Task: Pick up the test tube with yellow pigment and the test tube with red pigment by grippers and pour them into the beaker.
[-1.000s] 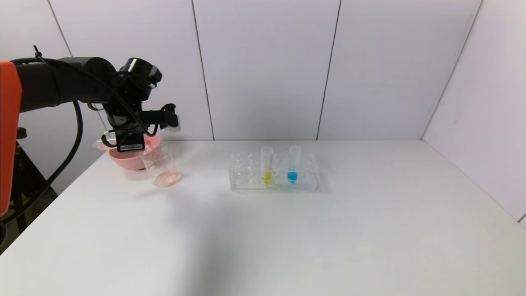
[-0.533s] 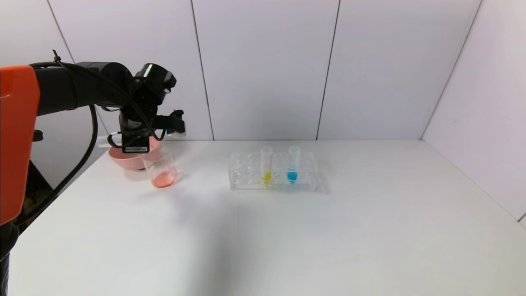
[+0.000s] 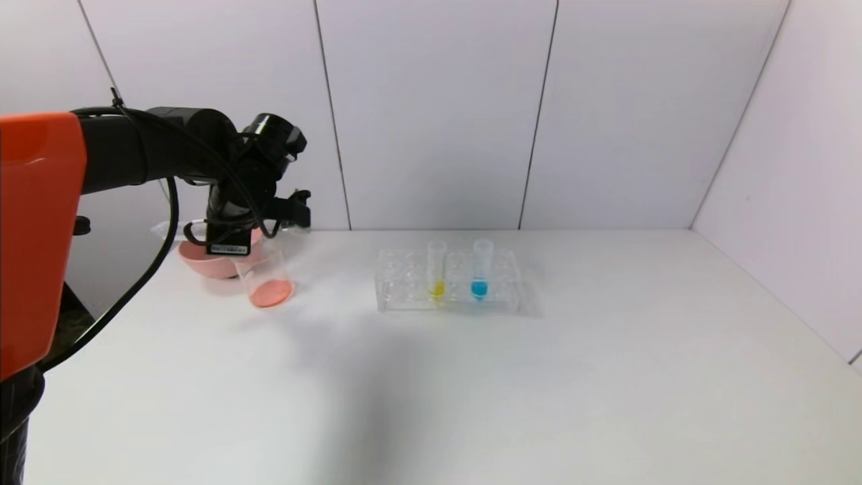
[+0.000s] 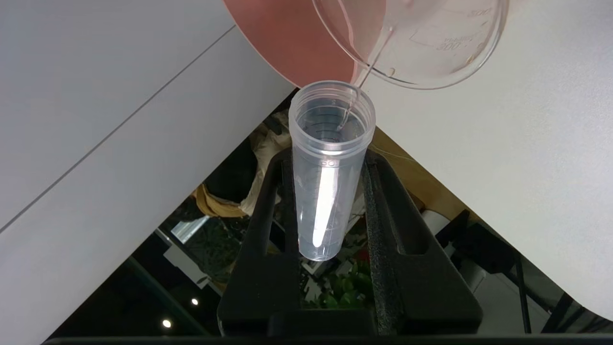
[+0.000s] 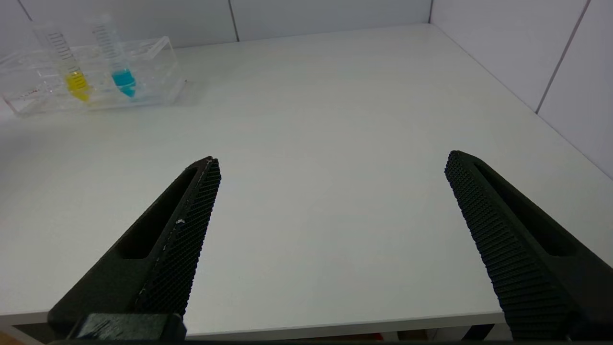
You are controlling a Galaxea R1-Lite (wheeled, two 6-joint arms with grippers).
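Observation:
My left gripper (image 3: pixel 225 236) hovers at the far left, just above the beaker (image 3: pixel 266 276), and is shut on the test tube with red pigment (image 4: pixel 325 182). In the left wrist view the tube sits between the jaws of that gripper (image 4: pixel 328 158). It is clear with no liquid showing, and its mouth is next to the beaker's rim (image 4: pixel 431 43). Red-orange liquid (image 3: pixel 271 294) lies in the beaker's bottom. The test tube with yellow pigment (image 3: pixel 436 273) stands upright in the rack and also shows in the right wrist view (image 5: pixel 72 72). My right gripper (image 5: pixel 333 158) is open and empty over the table's near edge.
A pink bowl (image 3: pixel 202 263) stands right behind the beaker and also shows in the left wrist view (image 4: pixel 287 38). The clear tube rack (image 3: pixel 404 283) at mid-table also holds a blue-liquid tube (image 3: pixel 480 273). White walls close the back and right sides.
My left arm has moved a little to the right over the beaker with the tube. The red-orange liquid in the beaker looks deeper and more settled.

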